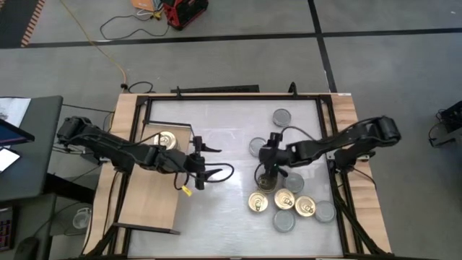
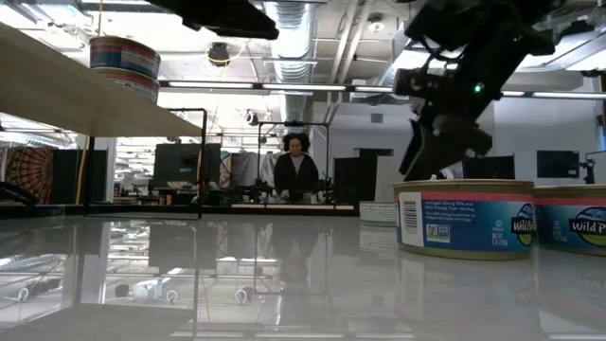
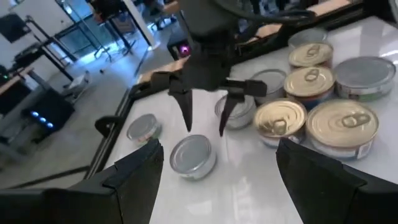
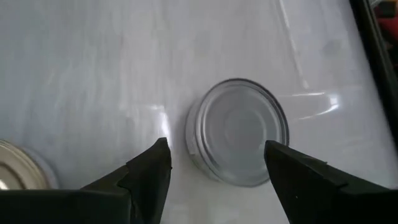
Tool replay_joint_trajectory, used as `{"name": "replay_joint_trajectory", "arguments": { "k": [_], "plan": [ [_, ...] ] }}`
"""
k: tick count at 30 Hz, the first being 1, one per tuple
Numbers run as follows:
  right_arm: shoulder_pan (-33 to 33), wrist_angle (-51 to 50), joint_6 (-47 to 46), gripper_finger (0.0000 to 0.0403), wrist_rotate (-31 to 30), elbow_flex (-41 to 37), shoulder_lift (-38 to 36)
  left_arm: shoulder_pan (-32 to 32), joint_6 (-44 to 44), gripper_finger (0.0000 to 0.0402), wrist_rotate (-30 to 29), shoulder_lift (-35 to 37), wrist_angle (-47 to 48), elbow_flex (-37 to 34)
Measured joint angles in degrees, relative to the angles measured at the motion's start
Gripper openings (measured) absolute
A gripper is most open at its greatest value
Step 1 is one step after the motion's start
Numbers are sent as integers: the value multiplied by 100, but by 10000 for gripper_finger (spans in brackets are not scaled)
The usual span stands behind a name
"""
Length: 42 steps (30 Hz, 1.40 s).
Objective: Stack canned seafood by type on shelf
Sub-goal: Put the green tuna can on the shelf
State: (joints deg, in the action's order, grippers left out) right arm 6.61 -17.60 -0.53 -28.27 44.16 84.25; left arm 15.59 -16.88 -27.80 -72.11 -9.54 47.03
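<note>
From above, your right hand (image 1: pixel 268 175) is hanging over the flat round tins, well right of the light wooden shelf (image 1: pixel 155 189). Its wrist camera is showing fingers apart, straddling a silver-grey-topped tin (image 4: pixel 239 130) straight ahead.

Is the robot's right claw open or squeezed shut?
Open. The right gripper hangs over a silver-topped tin with one finger on each side, and white table shows between them.
</note>
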Motion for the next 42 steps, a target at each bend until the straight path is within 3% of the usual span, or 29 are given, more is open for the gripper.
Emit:
{"name": "replay_joint_trajectory", "arguments": {
  "k": [9, 15, 18, 23, 28, 34, 38, 42],
  "plan": [
    [66, 4, 212, 285, -189, 328, 704, 83, 150, 300, -100, -158, 1883, 876],
    [-67, -215, -96, 285, -159, 443, 793, 201, -88, 299, -124, -224, 2371, 1112],
    [-224, -519, -376, 285, 241, 600, 793, 243, 82, 299, -106, -223, 2438, 1116],
    [-425, -844, -488, 285, 334, 700, 648, 382, 148, 299, -286, -219, 2406, 1121],
    [-1194, -846, -709, 285, 1471, 711, 51, 518, 168, 299, -538, -202, 2425, 1121],
    [-2569, -980, -1009, 284, 3351, 711, -50, 344, 511, 299, 559, -202, 2425, 1121],
    [-2953, -1091, -921, 276, 3834, 707, 181, 196, 517, 299, 914, -202, 2417, 1121],
    [-3055, -1097, -914, 259, 4129, 707, 487, 199, 282, 299, 812, -202, 2411, 1121]
  ]
}}
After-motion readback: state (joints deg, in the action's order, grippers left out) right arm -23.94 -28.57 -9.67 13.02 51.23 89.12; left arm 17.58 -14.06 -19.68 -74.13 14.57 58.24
